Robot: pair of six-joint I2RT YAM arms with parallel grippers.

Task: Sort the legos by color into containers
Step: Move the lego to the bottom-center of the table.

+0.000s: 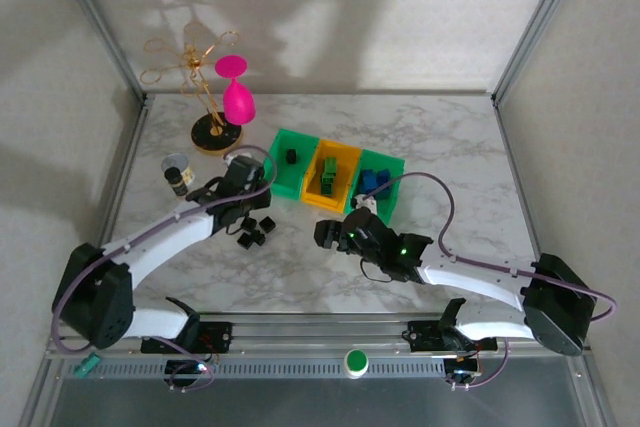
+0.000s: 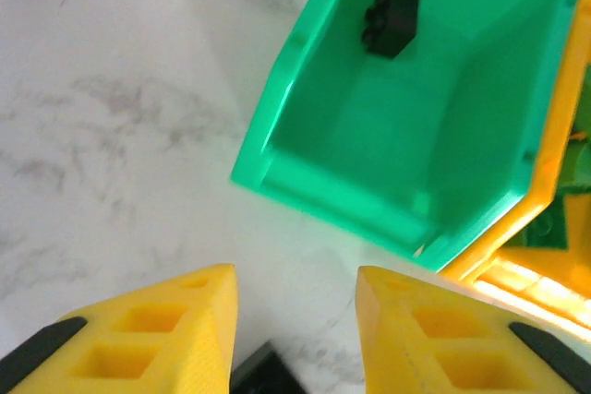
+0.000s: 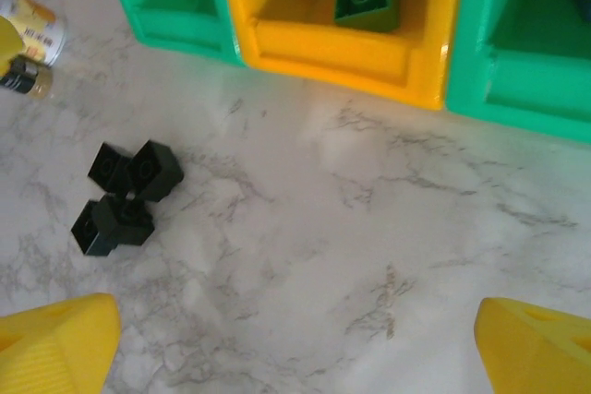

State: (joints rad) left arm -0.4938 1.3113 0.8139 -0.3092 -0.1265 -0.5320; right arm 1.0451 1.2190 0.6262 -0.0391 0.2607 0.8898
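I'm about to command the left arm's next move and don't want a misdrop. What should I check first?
1. Left end effector above the left green bin: not ok, short of its near rim.
2. Dark piece firmly gripped: not ok, its jaws are empty.
3. That bin holds only black: ok, one black lego.
4. Right end effector open, empty: ok.
5. All legos binned: not ok, black legos lie loose on the table.

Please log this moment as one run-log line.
left gripper: part open, empty, near left green bin | right gripper: open | loose black legos: on table
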